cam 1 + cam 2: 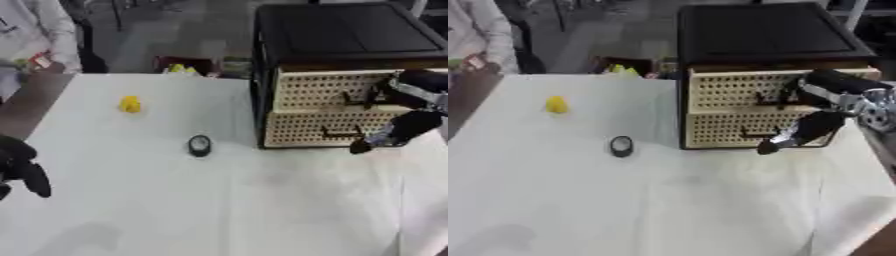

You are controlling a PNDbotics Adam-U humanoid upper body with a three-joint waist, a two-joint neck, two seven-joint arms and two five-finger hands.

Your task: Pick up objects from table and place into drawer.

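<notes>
**Meanwhile, at the drawer front**

Up against the cabinet (772,35), the robot's right hand (820,107) reaches the handle (767,100) of the upper of 2 perforated drawers (728,87); whether its fingers have closed on that handle cannot be told. The upper drawer is slightly open; the lower one sits flush. Well apart from that hand, on the white table (219,210), lie a small yellow object (130,104) toward the far left and a dark round object (199,145) just left of the cabinet's base. At the left edge, the left hand (19,167) hangs with fingers curled, holding nothing.
</notes>
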